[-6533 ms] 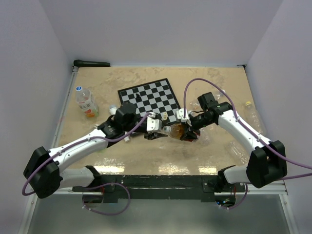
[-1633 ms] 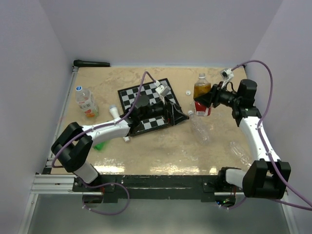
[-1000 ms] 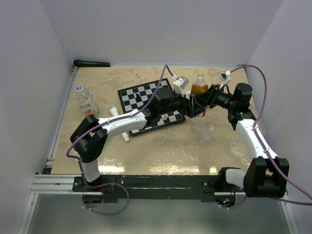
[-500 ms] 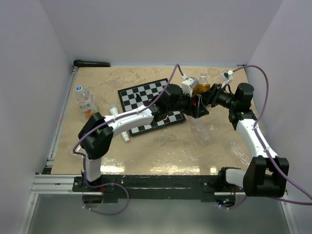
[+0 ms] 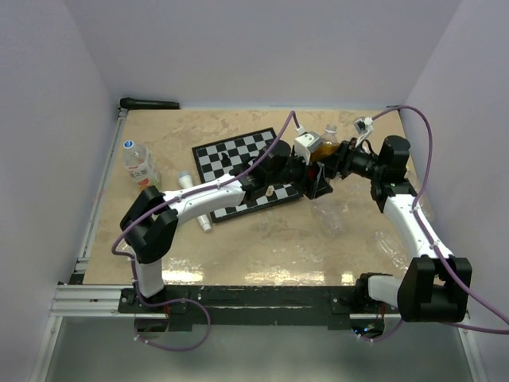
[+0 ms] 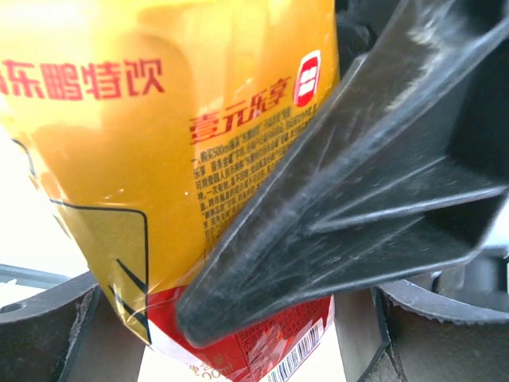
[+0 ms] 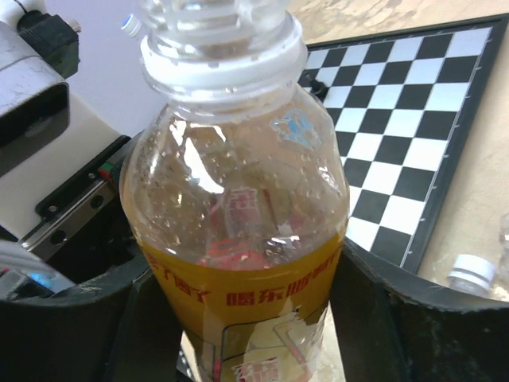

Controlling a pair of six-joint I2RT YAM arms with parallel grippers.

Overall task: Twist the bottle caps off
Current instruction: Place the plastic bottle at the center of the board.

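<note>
Left arm [image 5: 207,199] reached over to bottle [image 7: 238,239] | left pincer [image 6: 246,338], right pincer [image 7: 246,318] straddle it; grip unclear

**Robotics lab test cell.** Marbled tabletop [image 5: 238,247] on aluminium rails [image 5: 87,300], boxed by 3 plain white walls [image 5: 262,48]; purple cables [image 5: 433,147] exposed.

The right bottle [image 5: 326,143] is just right of the chessboard [image 5: 231,159]. The left bottle [image 5: 141,169], cap [image 5: 128,146] on top, stands well left of it.
</note>
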